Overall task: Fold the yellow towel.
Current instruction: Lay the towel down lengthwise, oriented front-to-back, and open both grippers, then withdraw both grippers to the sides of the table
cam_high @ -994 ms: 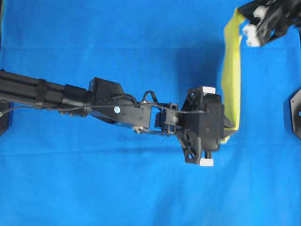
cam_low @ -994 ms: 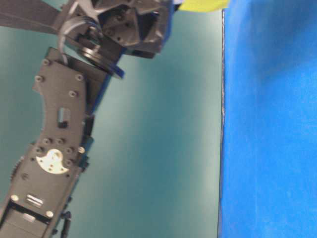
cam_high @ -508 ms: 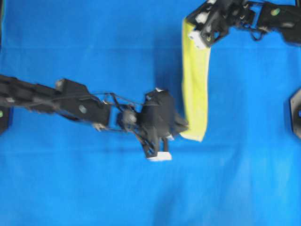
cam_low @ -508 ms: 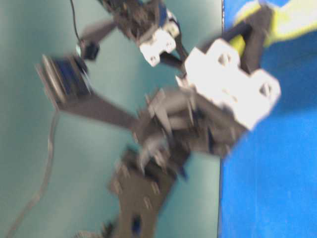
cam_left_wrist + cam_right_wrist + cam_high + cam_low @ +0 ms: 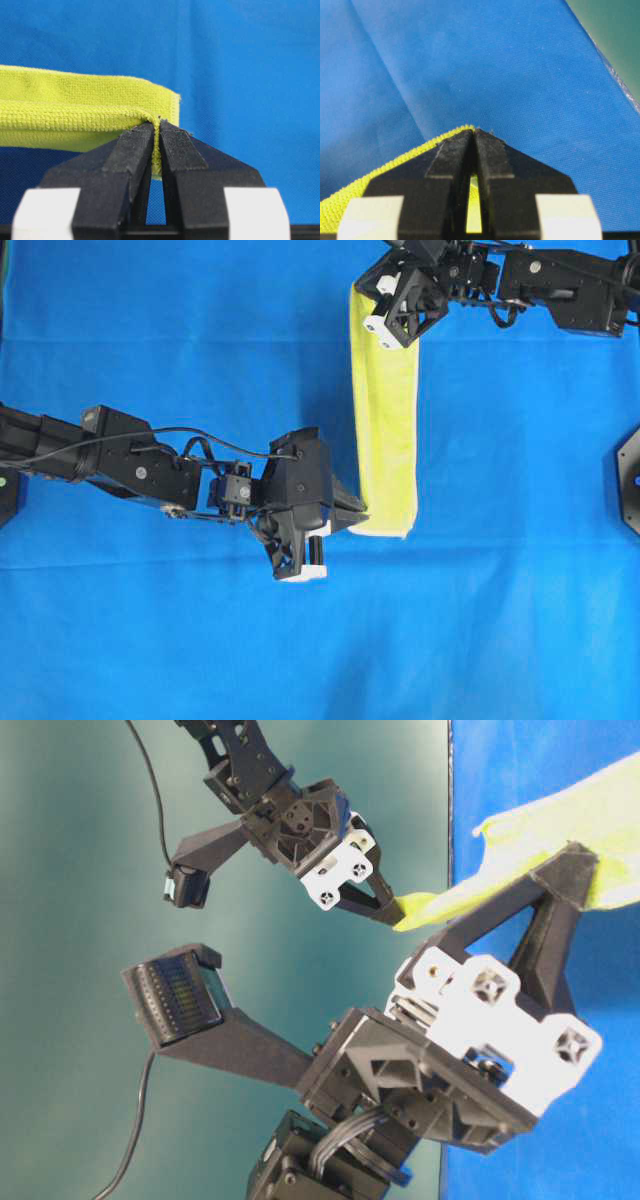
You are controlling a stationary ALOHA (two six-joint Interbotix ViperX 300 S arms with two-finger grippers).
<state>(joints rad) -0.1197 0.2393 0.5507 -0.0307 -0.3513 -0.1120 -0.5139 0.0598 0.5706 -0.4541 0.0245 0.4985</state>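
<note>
Both grippers are clenched on the towel (image 5: 385, 420): the left gripper (image 5: 350, 518) pinches its near end, the right gripper (image 5: 392, 325) its far end, close to the far edge of the blue cloth (image 5: 200, 320) that covers the table. From the left wrist view the jaws sit shut with a doubled layer of yellow weave squeezed between them, and the right wrist view shows the same pinch on a hem corner.

The towel hangs stretched between the two as a long narrow band, already doubled along its length, over the right-centre of the cloth. Whether it touches the cloth along its middle I cannot tell.

My guess is that they are mid-fold, carrying the doubled strip. Next it calls for lowering it flat with both ends level, then letting go, or bringing one end over to the other without dragging the layers askew.
</note>
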